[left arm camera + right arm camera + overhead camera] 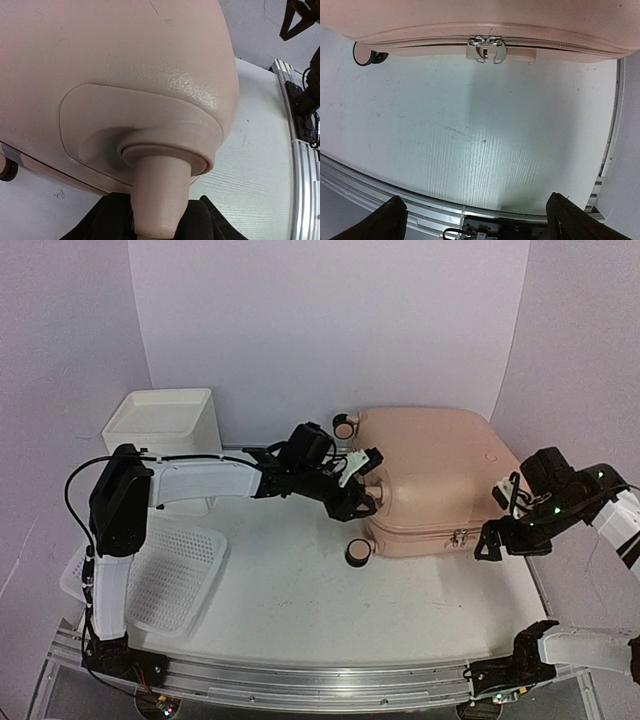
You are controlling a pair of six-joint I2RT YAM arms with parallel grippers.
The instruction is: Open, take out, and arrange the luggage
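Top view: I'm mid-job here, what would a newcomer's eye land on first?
The big pale pink luggage, lying flat and zipped shut at the back right of the table. Next, the left gripper flanking a pink stub on its left end, and the right gripper open, just short of the zipper pulls on its near edge.

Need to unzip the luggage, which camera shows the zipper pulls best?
Right wrist view: the zipper pulls sit close and unobstructed on the luggage edge. Top external shows them only as a tiny speck; left wrist misses them.
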